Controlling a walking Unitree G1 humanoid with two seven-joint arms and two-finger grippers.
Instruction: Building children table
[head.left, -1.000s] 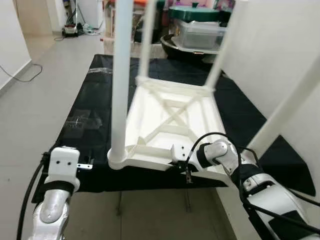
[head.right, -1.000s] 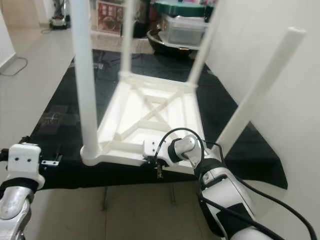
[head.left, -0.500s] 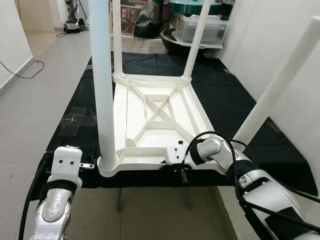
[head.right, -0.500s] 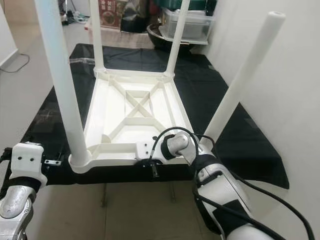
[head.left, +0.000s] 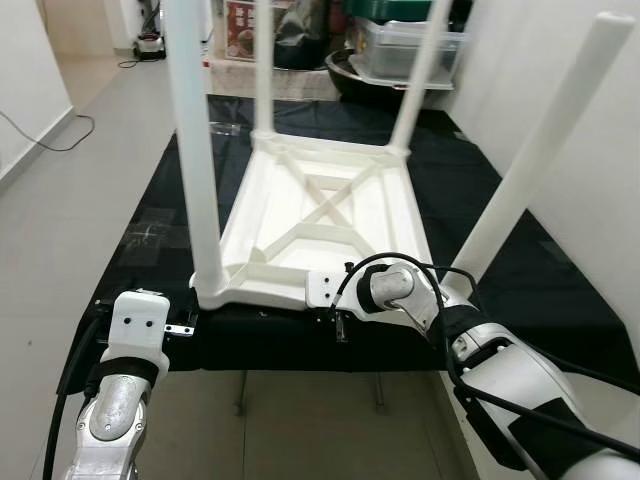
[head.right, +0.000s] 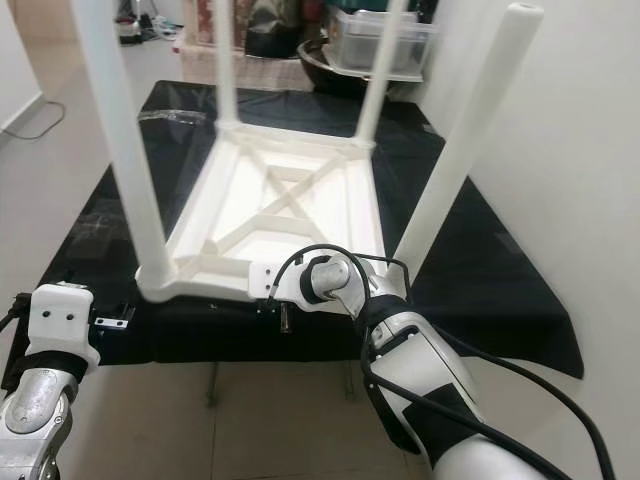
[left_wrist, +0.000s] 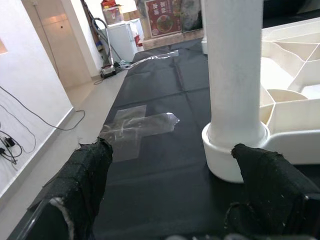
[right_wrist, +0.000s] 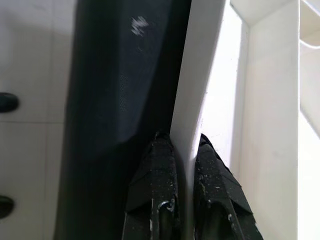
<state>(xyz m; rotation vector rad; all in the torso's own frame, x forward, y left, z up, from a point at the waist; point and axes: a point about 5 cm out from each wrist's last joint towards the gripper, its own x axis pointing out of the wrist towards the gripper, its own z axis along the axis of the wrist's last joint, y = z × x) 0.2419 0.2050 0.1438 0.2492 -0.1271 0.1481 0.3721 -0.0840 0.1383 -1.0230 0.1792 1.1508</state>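
A white plastic children's table (head.left: 330, 215) lies upside down on a black-covered surface (head.left: 160, 215), its legs pointing up. My right gripper (head.left: 337, 322) is shut on the table's near rim (right_wrist: 200, 90), one finger (right_wrist: 156, 175) outside the rim and the other inside. At the surface's near left edge my left gripper (left_wrist: 170, 150) stands open, its fingers (left_wrist: 85, 170) spread wide. It faces the base of the near left leg (left_wrist: 232, 65) and does not touch it. The near right leg (head.left: 540, 150) rises beside the wall.
A white wall (head.left: 600, 200) runs close along the right. Storage bins and clutter (head.left: 400, 45) stand beyond the far end. Clear tape patches (left_wrist: 137, 127) lie on the black cover. Tiled floor (head.left: 70, 200) with a cable is on the left.
The view has shifted. My right gripper, still shut on the rim, has carried the table's near edge to the left, bringing the near left leg closer to my left gripper.
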